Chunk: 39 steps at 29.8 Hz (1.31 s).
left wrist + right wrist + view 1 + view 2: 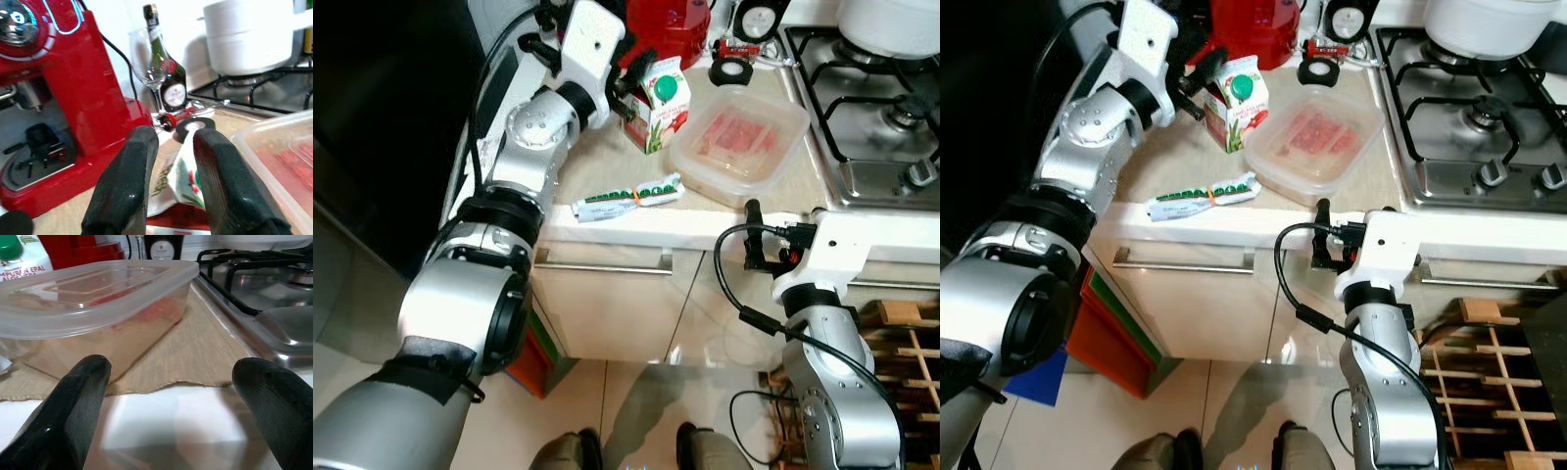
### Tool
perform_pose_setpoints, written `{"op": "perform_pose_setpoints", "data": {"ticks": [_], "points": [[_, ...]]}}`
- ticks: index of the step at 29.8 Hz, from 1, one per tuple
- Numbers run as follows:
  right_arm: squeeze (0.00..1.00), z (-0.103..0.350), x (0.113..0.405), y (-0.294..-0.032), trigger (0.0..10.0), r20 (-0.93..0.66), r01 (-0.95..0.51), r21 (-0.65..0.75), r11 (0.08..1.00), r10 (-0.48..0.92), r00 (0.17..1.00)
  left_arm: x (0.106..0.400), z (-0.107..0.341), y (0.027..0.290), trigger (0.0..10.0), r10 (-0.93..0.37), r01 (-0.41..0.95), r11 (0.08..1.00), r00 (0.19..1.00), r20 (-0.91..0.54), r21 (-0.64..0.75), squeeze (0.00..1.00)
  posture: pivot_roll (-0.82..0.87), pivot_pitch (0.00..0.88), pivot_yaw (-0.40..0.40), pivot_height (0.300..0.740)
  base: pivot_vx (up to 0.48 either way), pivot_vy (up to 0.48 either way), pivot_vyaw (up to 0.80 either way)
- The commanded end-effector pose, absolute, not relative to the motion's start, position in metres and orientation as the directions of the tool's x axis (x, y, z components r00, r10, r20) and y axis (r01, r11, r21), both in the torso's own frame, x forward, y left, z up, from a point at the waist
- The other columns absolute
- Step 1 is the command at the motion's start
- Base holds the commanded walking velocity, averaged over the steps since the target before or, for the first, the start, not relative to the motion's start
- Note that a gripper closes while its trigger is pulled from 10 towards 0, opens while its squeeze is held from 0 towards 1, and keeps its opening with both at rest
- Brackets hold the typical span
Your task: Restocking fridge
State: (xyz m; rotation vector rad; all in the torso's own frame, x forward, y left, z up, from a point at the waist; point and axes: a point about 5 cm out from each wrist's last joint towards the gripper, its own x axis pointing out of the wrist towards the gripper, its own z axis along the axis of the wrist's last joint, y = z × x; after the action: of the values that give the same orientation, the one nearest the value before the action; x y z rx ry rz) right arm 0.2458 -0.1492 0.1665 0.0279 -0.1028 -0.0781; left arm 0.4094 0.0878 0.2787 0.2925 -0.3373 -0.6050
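A kitchen worktop (607,227) is seen from above, with a gas hob (876,108) at its right end and a red machine (666,29) at the back edge.

A small carton (658,106) with a green cap stands upright toward the back of the worktop, just in front of the red machine. The left gripper (625,90) is placed at the carton's top on the machine side. In the left wrist view its two fingers (128,188) stand a little apart with the carton's folded top in the gap between them; whether they press it cannot be told. The carton's long axis is vertical, and the fingers come at it from the side, level with its top.

Just right of the carton, between it and the hob, lies a clear lidded tub (739,142) holding something red. A flat tube (628,198) lies lengthwise near the front edge, left of the tub.

The right gripper (756,235) is held at the front edge of the worktop, below the tub's near corner. In the right wrist view its fingers (73,406) are spread wide, aimed at the tub's near wall, with bare worktop between.

The left arm is judged nearer the carton, the right nearer the tub. A bottle (164,63) and a wine glass (146,58) stand at the back, beyond the machine.
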Motion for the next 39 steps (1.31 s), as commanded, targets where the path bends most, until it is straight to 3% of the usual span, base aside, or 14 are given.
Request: {"op": "perform_pose_setpoints", "data": {"ticks": [1, 17, 18, 19, 39], "points": [[0.00, 0.165, 0.245, -0.151, 10.0, 0.095, 0.080, 0.027, 0.996, -0.082, 0.992, 0.410, 0.279, 0.086, 10.0, -0.606, 0.506, 0.772, 0.769, 0.205, 0.385, 1.00, -0.27, 0.129, 0.039, 0.740, 0.000, 0.000, 0.00], [0.00, 0.165, 0.238, -0.154, 10.0, 0.087, 0.087, 0.016, 0.996, -0.088, 0.992, 0.414, 0.282, 0.086, 10.0, -0.576, 0.493, 0.798, 0.793, 0.199, 0.347, 1.00, -0.30, 0.142, 0.033, 0.740, 0.000, 0.000, 0.00], [0.00, 0.165, 0.238, -0.154, 10.0, 0.086, 0.088, 0.015, 0.996, -0.089, 0.992, 0.414, 0.283, 0.086, 10.0, -0.574, 0.492, 0.800, 0.794, 0.199, 0.344, 0.40, -0.30, 0.142, 0.033, 0.740, 0.000, 0.000, 0.00], [0.00, 0.165, 0.237, -0.155, 10.0, 0.086, 0.089, 0.014, 0.996, -0.090, 0.992, 0.414, 0.285, 0.086, 10.0, -0.574, 0.497, 0.804, 0.793, 0.206, 0.327, 0.00, -0.30, 0.142, 0.033, 0.740, 0.000, 0.000, 0.00], [0.00, 0.164, 0.236, -0.154, 10.0, 0.076, 0.093, 0.015, 0.996, -0.094, 0.993, 0.416, 0.278, 0.067, 10.0, -0.589, 0.559, 0.803, 0.797, 0.131, 0.209, 0.00, -0.32, 0.143, 0.037, 0.740, 0.000, 0.000, 0.00]]}}
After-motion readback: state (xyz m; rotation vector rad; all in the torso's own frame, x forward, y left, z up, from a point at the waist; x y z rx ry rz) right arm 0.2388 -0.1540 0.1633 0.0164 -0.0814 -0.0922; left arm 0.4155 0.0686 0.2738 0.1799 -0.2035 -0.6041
